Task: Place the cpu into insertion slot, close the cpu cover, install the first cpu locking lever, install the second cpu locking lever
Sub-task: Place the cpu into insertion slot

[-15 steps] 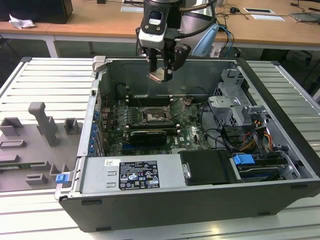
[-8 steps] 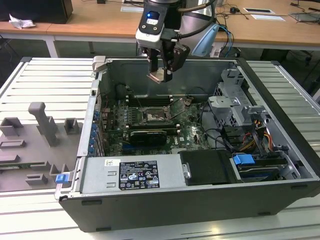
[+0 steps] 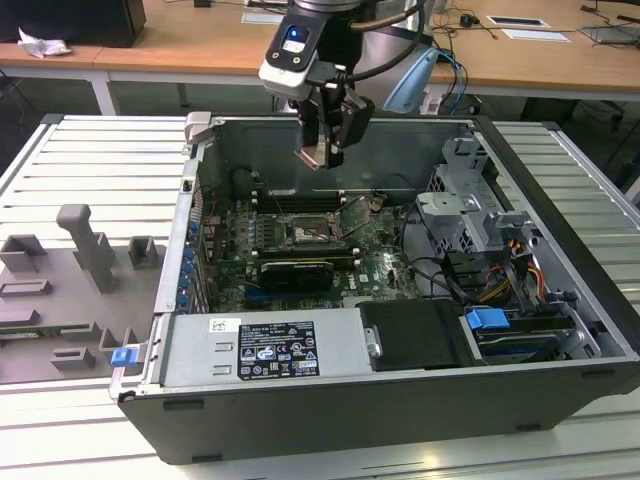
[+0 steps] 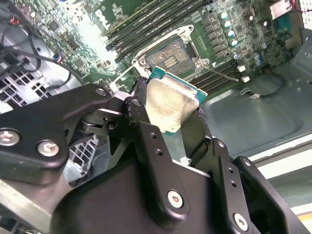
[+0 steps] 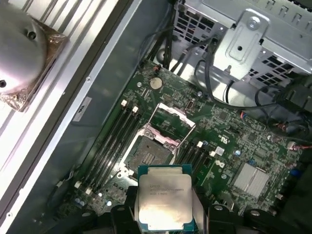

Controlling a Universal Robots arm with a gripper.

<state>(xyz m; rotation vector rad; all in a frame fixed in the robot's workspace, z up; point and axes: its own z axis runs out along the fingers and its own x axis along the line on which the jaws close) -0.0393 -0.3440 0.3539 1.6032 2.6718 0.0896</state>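
Firmly, the jaws pinched the cpu by two opposite edges, its pale metal top visible in both wrist views. The cpu was held in the air above the motherboard, not touching any part of it. Below it, the insertion slot lay uncovered, with its dark contact field exposed. The cpu cover stood tilted up from one edge of the slot. Long memory slots ran along both sides of the slot. The motherboard sat inside an open computer case, which rested on a slatted table.
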